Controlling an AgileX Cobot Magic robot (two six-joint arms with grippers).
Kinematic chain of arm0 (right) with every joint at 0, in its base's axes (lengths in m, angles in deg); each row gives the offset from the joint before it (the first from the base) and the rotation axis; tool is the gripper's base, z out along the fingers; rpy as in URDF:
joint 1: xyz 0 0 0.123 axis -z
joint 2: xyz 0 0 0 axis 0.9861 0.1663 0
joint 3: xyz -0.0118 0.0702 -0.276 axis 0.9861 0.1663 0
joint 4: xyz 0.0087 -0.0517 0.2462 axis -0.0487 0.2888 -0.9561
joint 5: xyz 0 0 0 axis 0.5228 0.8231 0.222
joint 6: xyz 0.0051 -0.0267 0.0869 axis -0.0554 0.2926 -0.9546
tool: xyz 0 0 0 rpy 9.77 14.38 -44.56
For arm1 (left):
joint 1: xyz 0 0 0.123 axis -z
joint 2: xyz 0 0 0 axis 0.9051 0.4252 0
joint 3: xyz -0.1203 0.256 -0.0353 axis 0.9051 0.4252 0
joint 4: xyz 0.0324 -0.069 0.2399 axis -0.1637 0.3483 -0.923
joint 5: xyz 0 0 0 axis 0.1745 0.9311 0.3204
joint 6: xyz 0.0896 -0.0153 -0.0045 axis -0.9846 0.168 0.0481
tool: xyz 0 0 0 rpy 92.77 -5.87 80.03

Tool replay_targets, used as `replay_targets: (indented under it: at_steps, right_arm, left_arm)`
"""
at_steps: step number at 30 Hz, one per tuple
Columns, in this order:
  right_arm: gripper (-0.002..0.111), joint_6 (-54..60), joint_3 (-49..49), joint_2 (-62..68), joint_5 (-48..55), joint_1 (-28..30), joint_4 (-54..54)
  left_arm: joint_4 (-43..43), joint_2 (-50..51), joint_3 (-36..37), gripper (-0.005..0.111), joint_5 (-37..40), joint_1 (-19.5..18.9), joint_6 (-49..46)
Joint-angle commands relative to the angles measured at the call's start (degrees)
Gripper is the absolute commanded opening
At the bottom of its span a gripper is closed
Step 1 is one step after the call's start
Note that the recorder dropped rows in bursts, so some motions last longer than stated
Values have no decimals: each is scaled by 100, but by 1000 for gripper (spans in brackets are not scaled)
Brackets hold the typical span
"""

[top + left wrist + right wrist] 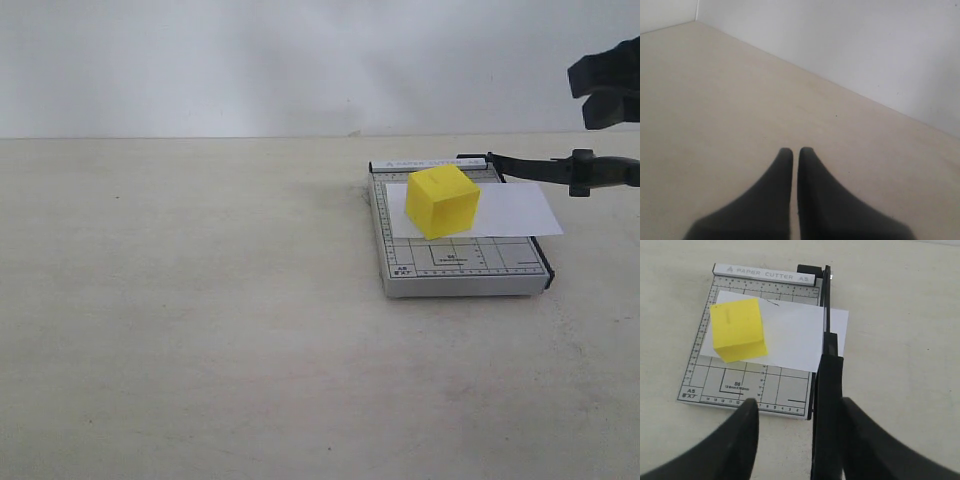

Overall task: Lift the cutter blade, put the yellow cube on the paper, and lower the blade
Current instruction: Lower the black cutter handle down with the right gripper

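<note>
Yellow cube (737, 330) sits on the paper (792, 337), ahead of my right jaws and to one side. Those jaws stand apart above the cutter blade (828, 375), which looks raised. It's a stiff hinged bar, so I'd press down at its thick handle (598, 172). Left jaws are together over bare desk (715, 100).

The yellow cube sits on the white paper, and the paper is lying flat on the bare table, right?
Almost. The yellow cube does sit on the white paper, but the paper lies on the grey paper cutter base, not on the bare table. The right wrist view shows the printed grid of the base around the sheet.
</note>
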Motion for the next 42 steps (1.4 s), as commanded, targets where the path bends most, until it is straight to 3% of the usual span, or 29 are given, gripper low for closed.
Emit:
replay_targets:
  at_steps: [1, 20, 23, 29, 42]
  right_arm:
    - [47, -109, -69, 293, -71, -17, 274]
    - [47, -581, -69, 893, -111, -17, 741]
    - [38, -590, -69, 893, -77, -17, 817]
    - [1, -590, -69, 893, 21, -17, 832]
    - [0, -590, -58, 950, 50, -17, 665]
  left_arm:
    - [0, -23, -6, 4, -19, 30, 36]
    - [0, -23, -6, 4, -8, 30, 22]
    - [0, -23, -6, 4, -8, 30, 22]
    - [0, -23, -6, 4, -23, 30, 22]
    - [0, -23, -6, 4, -7, 30, 12]
